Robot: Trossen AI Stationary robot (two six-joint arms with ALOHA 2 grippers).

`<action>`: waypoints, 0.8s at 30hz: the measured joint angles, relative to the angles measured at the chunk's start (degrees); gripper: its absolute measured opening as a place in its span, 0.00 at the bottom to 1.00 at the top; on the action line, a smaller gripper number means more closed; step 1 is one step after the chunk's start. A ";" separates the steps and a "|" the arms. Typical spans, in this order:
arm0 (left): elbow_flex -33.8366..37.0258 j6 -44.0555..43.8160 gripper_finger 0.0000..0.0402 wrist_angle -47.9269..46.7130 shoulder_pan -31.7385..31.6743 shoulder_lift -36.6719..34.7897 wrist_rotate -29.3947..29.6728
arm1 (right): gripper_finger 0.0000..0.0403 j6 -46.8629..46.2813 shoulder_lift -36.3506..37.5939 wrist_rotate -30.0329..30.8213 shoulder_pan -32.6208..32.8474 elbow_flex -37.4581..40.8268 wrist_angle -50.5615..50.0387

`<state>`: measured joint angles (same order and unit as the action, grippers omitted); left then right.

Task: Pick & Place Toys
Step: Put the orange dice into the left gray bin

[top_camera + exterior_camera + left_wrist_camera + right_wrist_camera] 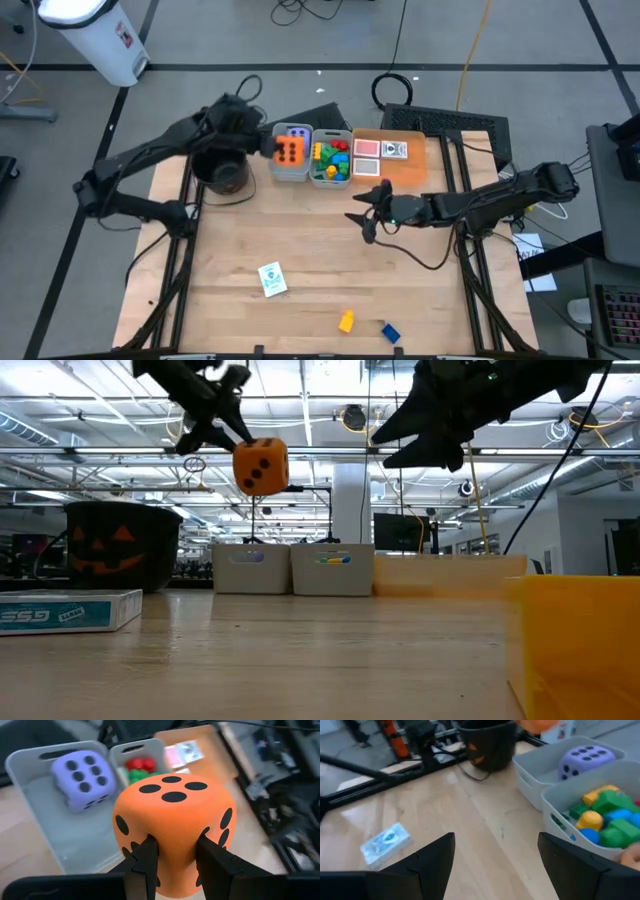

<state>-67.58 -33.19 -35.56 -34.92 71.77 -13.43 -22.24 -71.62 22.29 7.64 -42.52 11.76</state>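
Bin (pixel 30 785) holds purple die (pixel 82 777).

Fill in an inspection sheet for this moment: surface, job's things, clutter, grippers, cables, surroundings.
Surface: wooden table, mostly bare.
Job's things: orange die held above the bin holding the purple die; bricks in the next bin; cards on the orange tray; yellow brick and blue brick loose.
Clutter: pumpkin bucket; card box.
Grippers: left gripper shut on orange die; right gripper open, empty, above the table.
Cables: cable across the table.
Surroundings: white bin on the floor.
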 joint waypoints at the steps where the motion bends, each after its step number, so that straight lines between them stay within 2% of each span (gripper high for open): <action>1: -1.48 -0.10 0.27 -1.48 -0.58 1.70 -0.24 | 0.68 0.74 0.45 -0.37 -0.21 0.00 0.26; 8: -9.10 -0.55 0.27 -8.37 -2.90 10.45 -1.44 | 0.68 2.93 6.82 -4.57 -3.43 0.00 -3.18; 15: -9.70 -2.95 0.27 -8.41 -4.97 15.12 -4.35 | 0.68 6.82 12.10 -4.61 -6.61 0.00 -10.34; 24: -9.72 -2.60 0.27 -9.68 -6.02 18.98 -6.35 | 0.68 6.93 13.25 -7.59 -8.86 -0.02 -13.96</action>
<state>-77.30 -35.79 -45.24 -40.93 90.75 -19.78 -15.31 -58.37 14.70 -1.21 -42.54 -2.20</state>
